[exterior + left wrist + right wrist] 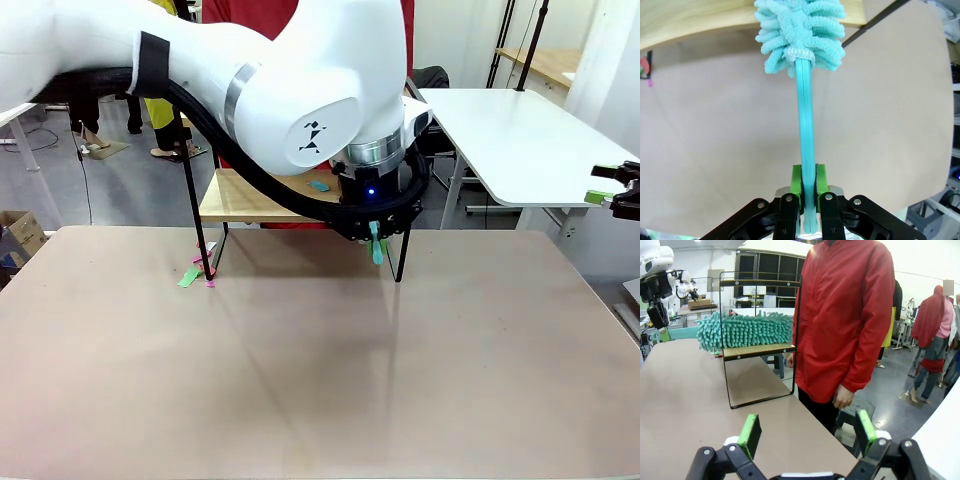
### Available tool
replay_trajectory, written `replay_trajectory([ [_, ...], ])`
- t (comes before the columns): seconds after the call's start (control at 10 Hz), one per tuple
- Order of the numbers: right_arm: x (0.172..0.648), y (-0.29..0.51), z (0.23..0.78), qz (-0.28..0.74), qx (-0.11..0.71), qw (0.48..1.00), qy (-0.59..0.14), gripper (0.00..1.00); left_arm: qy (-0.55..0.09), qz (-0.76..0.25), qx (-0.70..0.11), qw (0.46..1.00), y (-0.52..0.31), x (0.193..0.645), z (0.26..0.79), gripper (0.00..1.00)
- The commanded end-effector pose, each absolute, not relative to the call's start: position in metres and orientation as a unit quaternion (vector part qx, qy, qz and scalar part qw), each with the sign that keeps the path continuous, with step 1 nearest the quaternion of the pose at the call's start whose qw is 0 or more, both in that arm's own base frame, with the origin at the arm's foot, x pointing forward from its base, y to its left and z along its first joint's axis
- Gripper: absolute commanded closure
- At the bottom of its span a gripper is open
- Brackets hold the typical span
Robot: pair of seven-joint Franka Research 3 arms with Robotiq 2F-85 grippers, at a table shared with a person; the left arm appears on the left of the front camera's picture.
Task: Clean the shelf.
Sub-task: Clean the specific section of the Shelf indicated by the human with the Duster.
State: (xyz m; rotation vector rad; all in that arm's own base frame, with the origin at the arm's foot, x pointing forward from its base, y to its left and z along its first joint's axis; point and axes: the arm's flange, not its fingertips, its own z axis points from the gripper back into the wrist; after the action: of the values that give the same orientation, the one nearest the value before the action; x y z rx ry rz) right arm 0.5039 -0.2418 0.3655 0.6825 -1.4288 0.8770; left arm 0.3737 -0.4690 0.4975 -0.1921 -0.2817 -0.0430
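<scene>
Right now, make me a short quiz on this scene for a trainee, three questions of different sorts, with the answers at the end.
1. True or false: the left gripper is shut on the handle of the teal duster.
2. Where does the duster's fluffy head lie? A. on the lower board of the shelf; B. on its top board; C. off the shelf altogether.
3. Fill in: the right gripper is ____ and holds nothing.
Key: 1 true; 2 A; 3 open.
</scene>
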Motion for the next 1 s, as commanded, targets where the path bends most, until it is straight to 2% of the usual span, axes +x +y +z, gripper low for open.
replay_trajectory([
  [0.0,0.505,-0.240,0.370,0.380,0.297,0.626,-0.613,0.00,-0.121,-0.024,-0.079,0.989,-0.440,0.369,0.497,0.87],
  [0.9,0.505,-0.240,0.370,0.380,0.297,0.626,-0.613,0.00,-0.080,0.025,-0.018,0.996,-0.333,0.388,0.499,0.87],
])
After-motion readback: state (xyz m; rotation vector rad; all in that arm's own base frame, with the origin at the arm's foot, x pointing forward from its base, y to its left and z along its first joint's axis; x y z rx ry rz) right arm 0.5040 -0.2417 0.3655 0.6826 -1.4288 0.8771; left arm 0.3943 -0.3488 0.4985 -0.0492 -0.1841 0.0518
